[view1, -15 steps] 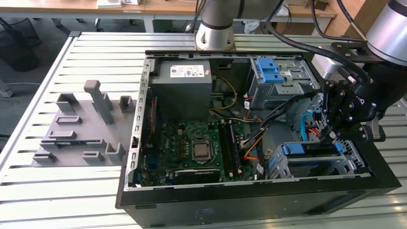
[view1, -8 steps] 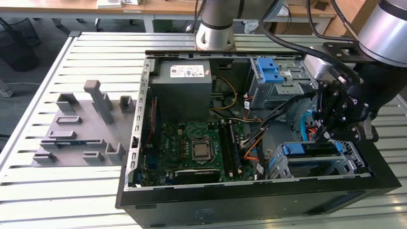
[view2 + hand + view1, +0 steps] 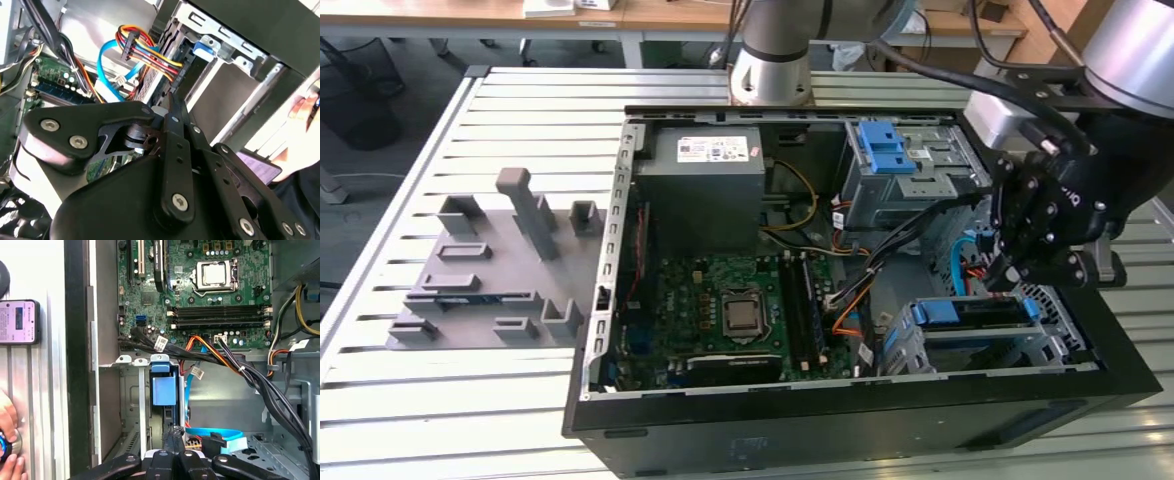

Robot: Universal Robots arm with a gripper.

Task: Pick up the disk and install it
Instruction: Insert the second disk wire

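the open computer case (image 3: 854,400) lies on the slatted tabletop (image 3: 480,400) with its motherboard (image 3: 734,310) exposed. the gripper (image 3: 1021,262) hangs inside the case at the exterior view's right, just above the drive cage (image 3: 987,340). in both wrist views its jaws stand pressed together with nothing between them. the disk (image 3: 970,313) sits in that cage, its blue carrier frame showing just beside the jaw tips in the first wrist view (image 3: 164,385). a person's hand (image 3: 7,440) rests on the tabletop outside the case.

table (image 3: 400,400): ribbed matt metal | computer case (image 3: 854,425): matt black | fingers (image 3: 172,130): matt black
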